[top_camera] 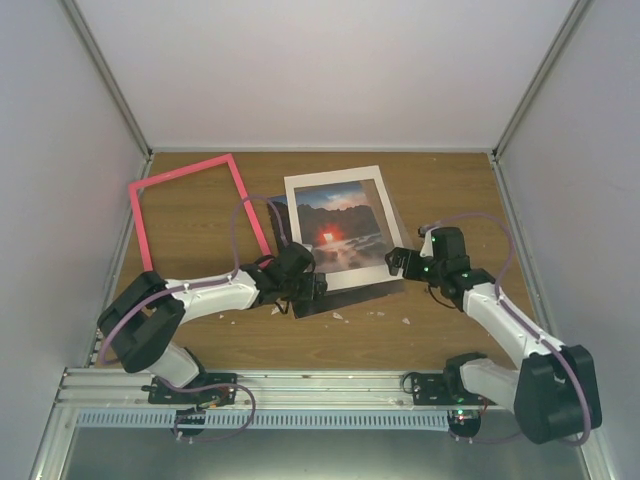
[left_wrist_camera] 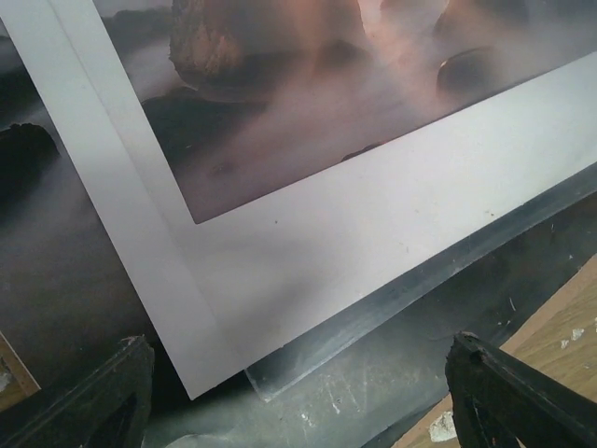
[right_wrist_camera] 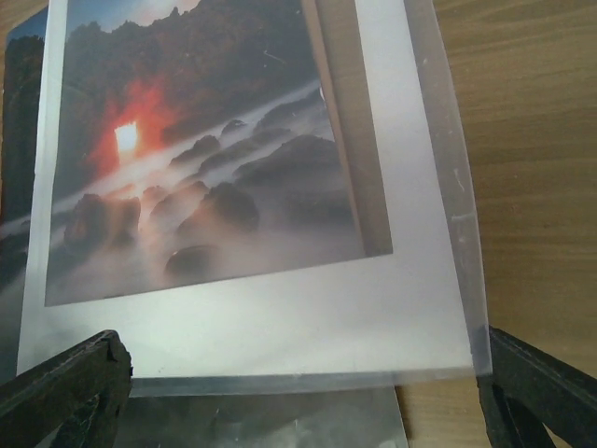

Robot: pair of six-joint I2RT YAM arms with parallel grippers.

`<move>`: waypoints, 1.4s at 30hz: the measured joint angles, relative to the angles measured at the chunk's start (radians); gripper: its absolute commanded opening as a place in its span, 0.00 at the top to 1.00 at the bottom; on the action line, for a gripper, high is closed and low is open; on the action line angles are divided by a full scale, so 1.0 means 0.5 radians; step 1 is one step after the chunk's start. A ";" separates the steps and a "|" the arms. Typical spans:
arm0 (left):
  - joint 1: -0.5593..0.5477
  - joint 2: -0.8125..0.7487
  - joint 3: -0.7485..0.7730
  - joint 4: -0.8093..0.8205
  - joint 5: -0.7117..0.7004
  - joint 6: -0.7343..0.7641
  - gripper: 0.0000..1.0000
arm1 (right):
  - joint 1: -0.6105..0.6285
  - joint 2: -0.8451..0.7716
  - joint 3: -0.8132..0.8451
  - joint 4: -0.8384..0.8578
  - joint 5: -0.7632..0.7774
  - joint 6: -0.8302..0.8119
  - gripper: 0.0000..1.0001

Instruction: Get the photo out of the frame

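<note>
The photo (top_camera: 335, 232), a seascape with a red sun, lies at the table's middle under a white mat board (top_camera: 345, 177); its dark near-left part sticks out past the mat. The empty pink frame (top_camera: 180, 172) lies apart at the back left. My left gripper (top_camera: 300, 298) hovers open over the stack's near-left corner, where the mat corner (left_wrist_camera: 201, 369), photo (left_wrist_camera: 56, 243) and a clear sheet (left_wrist_camera: 373, 308) show between its jaws (left_wrist_camera: 300, 350). My right gripper (top_camera: 400, 262) is open at the near-right corner, straddling the mat's near edge (right_wrist_camera: 280, 317) and photo (right_wrist_camera: 196, 159).
A clear sheet (right_wrist_camera: 448, 187) juts out past the mat's right and near edges. Small white crumbs (top_camera: 405, 321) dot the wood near the front. Grey walls close in the left, right and back sides. The metal rail (top_camera: 330, 385) runs along the near edge.
</note>
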 measured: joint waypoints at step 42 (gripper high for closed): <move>1.250 -1.360 -0.948 -0.122 1.020 -0.172 0.04 | 1.662 1.107 0.811 -0.116 0.549 -0.372 0.11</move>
